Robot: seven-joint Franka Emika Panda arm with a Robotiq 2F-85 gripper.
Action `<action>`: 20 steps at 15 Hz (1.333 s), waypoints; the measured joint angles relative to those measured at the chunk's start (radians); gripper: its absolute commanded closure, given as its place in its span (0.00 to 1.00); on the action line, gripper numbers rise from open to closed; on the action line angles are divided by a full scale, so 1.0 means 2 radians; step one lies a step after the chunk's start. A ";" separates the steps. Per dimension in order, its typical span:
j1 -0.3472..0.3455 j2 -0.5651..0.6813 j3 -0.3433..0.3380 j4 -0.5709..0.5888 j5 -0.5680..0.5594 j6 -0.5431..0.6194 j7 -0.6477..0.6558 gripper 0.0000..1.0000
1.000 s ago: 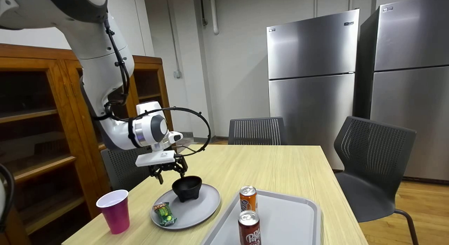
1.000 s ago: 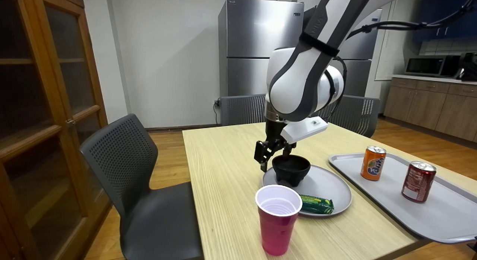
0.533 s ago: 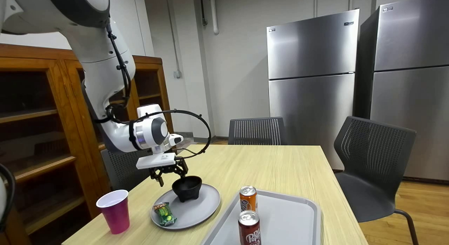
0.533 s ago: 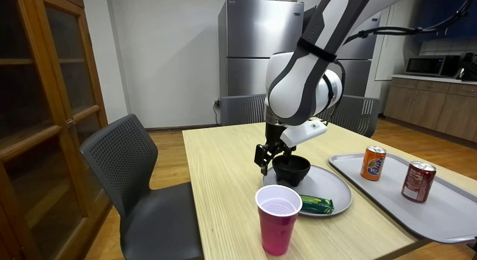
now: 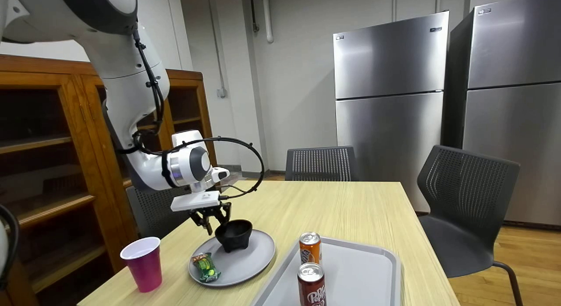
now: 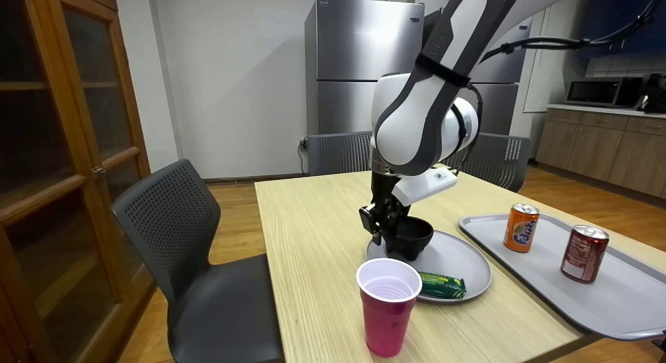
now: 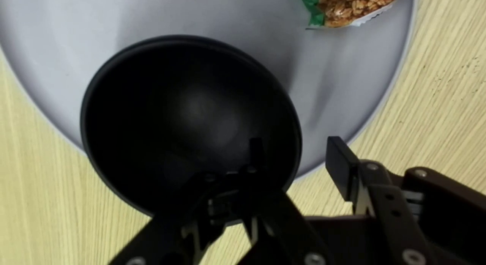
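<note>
A black bowl (image 5: 233, 238) with short feet stands upright on a grey plate (image 5: 259, 258). In the wrist view its dark inside (image 7: 197, 105) fills the middle. My gripper (image 7: 295, 145) is at the bowl's rim with its jaws partly apart. One finger (image 7: 256, 153) reaches over the bowl's inside; the other finger (image 7: 343, 170) is outside the rim, with a visible gap to the wall. Whether the inner finger touches the bowl is too dark to tell. A green wrapped snack (image 6: 442, 286) lies on the plate, apart from the gripper (image 6: 388, 232).
A magenta cup (image 5: 143, 268) stands beside the plate near the table edge. A grey tray (image 5: 361, 271) carries an orange Fanta can (image 6: 521, 229) and a dark red can (image 6: 585, 255). Dark chairs (image 6: 171, 238) surround the table, and a wooden cabinet (image 5: 79, 174) stands behind the arm.
The arm came down slightly toward the bowl, then held its place. Since half a second ago the fingers have drawn closer together. Bowl, plate and snack have not moved.
</note>
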 measured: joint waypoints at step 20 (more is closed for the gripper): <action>0.015 -0.024 0.003 0.002 0.000 -0.014 0.001 0.98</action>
